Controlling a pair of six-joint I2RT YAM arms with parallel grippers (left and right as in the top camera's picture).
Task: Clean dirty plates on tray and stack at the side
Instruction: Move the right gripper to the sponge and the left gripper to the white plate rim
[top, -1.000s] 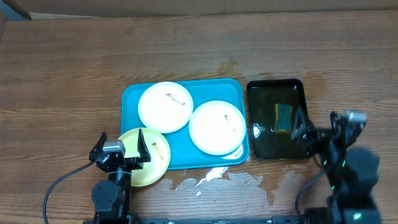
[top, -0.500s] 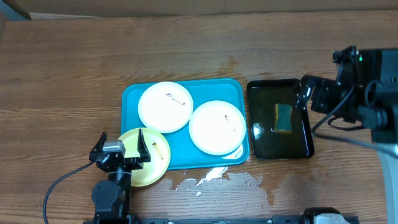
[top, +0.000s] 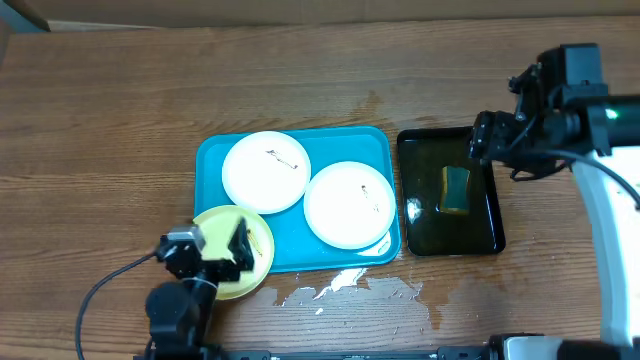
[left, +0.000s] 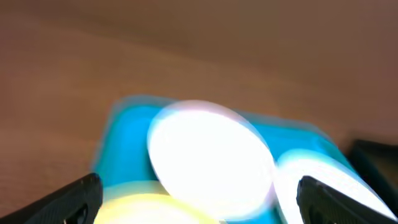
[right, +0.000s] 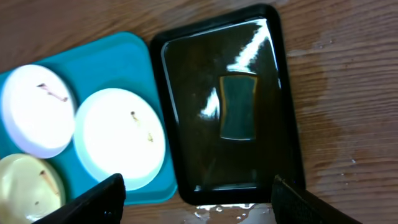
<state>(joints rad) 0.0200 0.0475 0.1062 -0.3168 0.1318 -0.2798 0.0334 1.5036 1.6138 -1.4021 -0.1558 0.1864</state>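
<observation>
The turquoise tray (top: 215, 160) holds two white plates, one at the back left (top: 266, 172) and one at the right (top: 349, 204), each with small dark smears. A pale yellow plate (top: 225, 270) lies on the tray's front left corner and overhangs its rim. My left gripper (top: 215, 258) is open well above that yellow plate; its wrist view is blurred and shows the yellow plate (left: 155, 211) between the fingers. My right gripper (top: 485, 135) hangs open and empty, high over the black tray's far right corner. Its wrist view looks down on the tray (right: 118, 56).
A narrow black tray (top: 420, 225) with dark liquid and a yellow-green sponge (top: 456, 188) stands right of the turquoise tray. A water puddle (top: 350, 288) lies on the wooden table in front of both. A cable runs from the left arm at the front left.
My right arm has swung from the near right edge up and back, ending over the black tray's far right corner. My left gripper has turned and shifted over the yellow plate.
</observation>
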